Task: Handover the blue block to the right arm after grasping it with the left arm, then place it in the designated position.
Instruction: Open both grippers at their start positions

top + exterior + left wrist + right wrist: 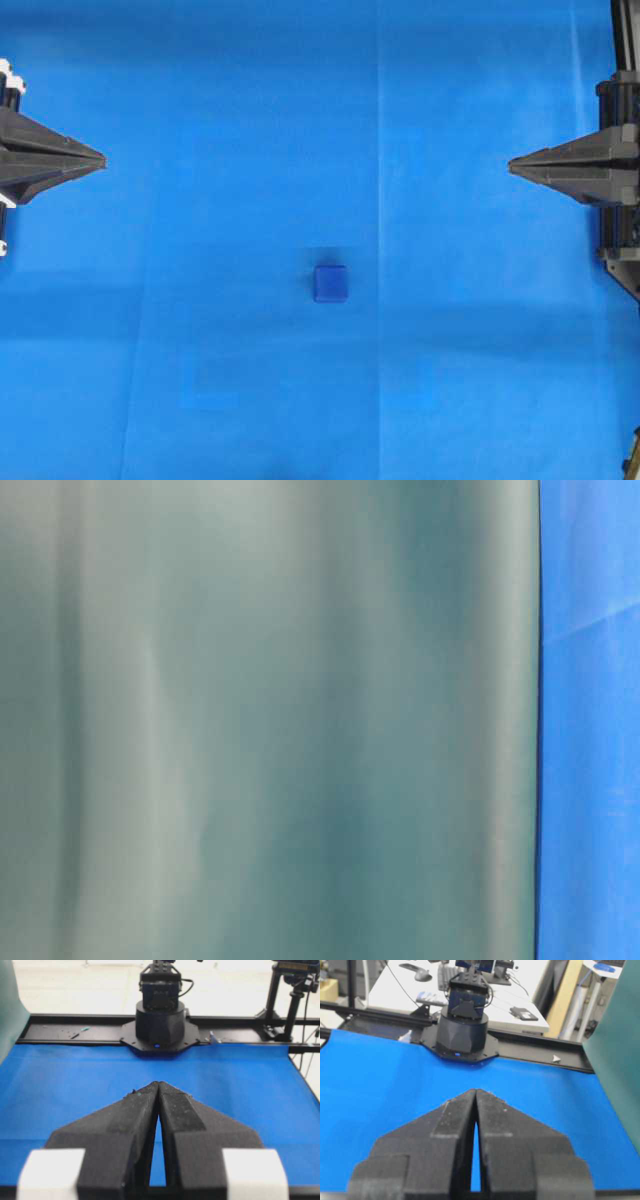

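Observation:
The blue block (331,283), a small dark-blue cube, rests alone on the blue cloth near the middle of the overhead view. My left gripper (102,159) sits at the left edge, well up and left of the block, its tips pressed together and empty. My right gripper (511,165) sits at the right edge, also far from the block, shut with nothing in it. In the left wrist view the shut left gripper (158,1083) points across the cloth; in the right wrist view the shut right gripper (475,1090) does the same. The block is out of both wrist views.
Blue cloth (250,120) covers the table. Each wrist view shows the opposite arm's black base (160,1025) (464,1032) on a black rail at the far edge. A teal-grey sheet (270,720) fills most of the table-level view, hiding the scene.

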Controlling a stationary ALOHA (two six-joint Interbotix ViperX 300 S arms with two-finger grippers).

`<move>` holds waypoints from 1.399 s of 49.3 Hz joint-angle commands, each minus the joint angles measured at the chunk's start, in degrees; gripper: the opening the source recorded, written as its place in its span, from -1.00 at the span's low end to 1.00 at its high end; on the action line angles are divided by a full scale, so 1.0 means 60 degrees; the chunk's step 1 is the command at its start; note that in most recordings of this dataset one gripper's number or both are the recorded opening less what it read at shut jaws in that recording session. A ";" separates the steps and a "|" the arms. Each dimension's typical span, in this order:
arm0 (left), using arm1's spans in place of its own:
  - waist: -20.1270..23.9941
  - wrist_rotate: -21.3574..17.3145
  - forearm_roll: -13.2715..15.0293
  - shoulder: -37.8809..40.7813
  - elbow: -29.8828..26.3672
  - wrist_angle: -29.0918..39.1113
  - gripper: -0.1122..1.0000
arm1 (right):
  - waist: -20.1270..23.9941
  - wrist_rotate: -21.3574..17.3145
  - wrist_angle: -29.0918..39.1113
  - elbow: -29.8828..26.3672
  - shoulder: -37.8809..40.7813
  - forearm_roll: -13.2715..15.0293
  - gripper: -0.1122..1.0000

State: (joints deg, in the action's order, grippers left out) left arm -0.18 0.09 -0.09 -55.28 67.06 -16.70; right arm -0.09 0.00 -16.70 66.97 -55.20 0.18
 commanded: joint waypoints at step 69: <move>-0.0176 0.0132 -0.0044 0.0132 -0.0044 0.0132 0.84 | -0.0029 -0.0088 0.0615 -0.0293 0.0498 -0.0278 0.93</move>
State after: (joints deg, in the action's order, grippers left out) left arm -0.53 0.88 -0.26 -55.11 67.32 -15.29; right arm -0.18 -0.53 -12.83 66.88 -52.56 -1.32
